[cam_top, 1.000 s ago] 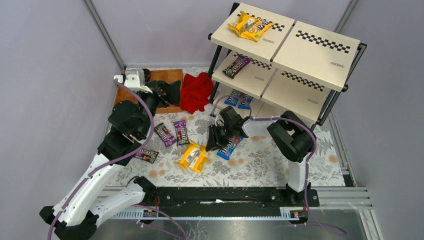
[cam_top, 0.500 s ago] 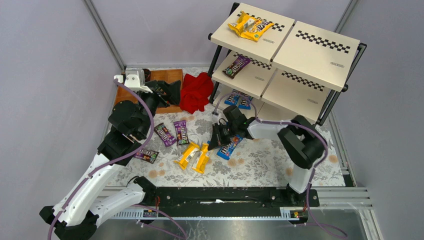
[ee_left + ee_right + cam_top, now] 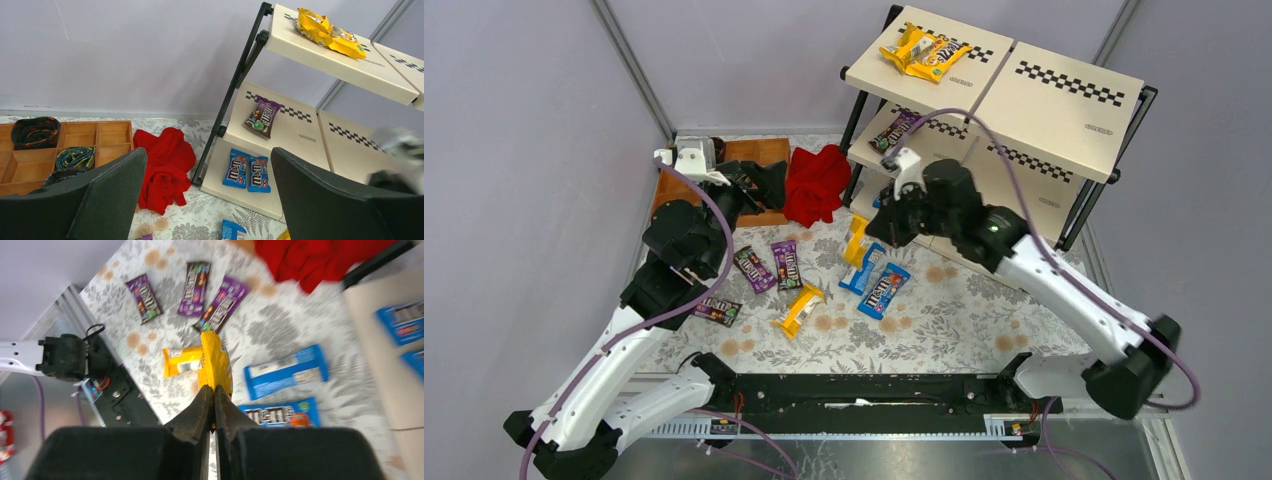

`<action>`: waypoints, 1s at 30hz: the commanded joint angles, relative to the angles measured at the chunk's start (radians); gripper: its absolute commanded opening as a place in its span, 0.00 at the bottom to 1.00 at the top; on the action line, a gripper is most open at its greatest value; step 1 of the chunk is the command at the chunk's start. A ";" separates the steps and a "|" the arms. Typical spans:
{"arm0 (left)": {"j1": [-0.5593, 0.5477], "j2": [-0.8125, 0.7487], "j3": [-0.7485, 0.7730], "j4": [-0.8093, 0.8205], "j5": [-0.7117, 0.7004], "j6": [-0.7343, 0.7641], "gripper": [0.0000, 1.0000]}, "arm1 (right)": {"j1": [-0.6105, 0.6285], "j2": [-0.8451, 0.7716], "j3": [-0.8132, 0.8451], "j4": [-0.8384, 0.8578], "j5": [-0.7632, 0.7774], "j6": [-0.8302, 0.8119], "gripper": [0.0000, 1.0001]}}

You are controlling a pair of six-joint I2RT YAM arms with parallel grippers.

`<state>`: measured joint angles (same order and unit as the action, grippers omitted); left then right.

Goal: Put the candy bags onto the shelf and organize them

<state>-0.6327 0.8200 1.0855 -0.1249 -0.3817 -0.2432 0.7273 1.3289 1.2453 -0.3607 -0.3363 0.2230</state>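
Lifted yellow bag (image 3: 215, 365) hangs between right jaws.

The right gripper (image 3: 214, 389) has left the centre of the top view and now sits higher, centre-right, in front of the shelf (image 3: 1064, 120). It is clamped on a yellow candy bag (image 3: 856, 241) taken from the pair at lower centre. That pair is now a single yellow bag (image 3: 799, 310), and a second blue bag (image 3: 864, 270) lies uncovered beside it.
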 commanded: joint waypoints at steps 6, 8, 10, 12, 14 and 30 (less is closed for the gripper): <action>0.004 0.001 -0.011 0.054 0.015 0.001 0.99 | -0.002 -0.295 0.118 -0.105 0.297 -0.456 0.00; 0.004 0.004 -0.010 0.052 0.012 0.001 0.99 | -0.001 -0.339 0.152 -0.105 0.294 -0.552 0.00; 0.004 0.005 -0.010 0.051 0.020 -0.003 0.99 | -0.002 -0.371 0.188 -0.103 0.275 -0.651 0.00; 0.004 0.003 -0.010 0.050 0.033 -0.007 0.99 | -0.002 -0.390 0.234 -0.099 0.293 -0.724 0.00; 0.004 0.003 -0.010 0.053 0.029 -0.006 0.99 | -0.002 -0.391 0.299 -0.102 0.324 -0.779 0.00; 0.002 0.005 -0.012 0.054 0.052 -0.019 0.99 | -0.002 -0.143 0.519 0.115 0.861 -1.411 0.00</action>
<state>-0.6327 0.8268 1.0733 -0.1173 -0.3538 -0.2543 0.7265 1.0637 1.7882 -0.3855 0.2596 -0.9157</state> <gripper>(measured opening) 0.988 0.082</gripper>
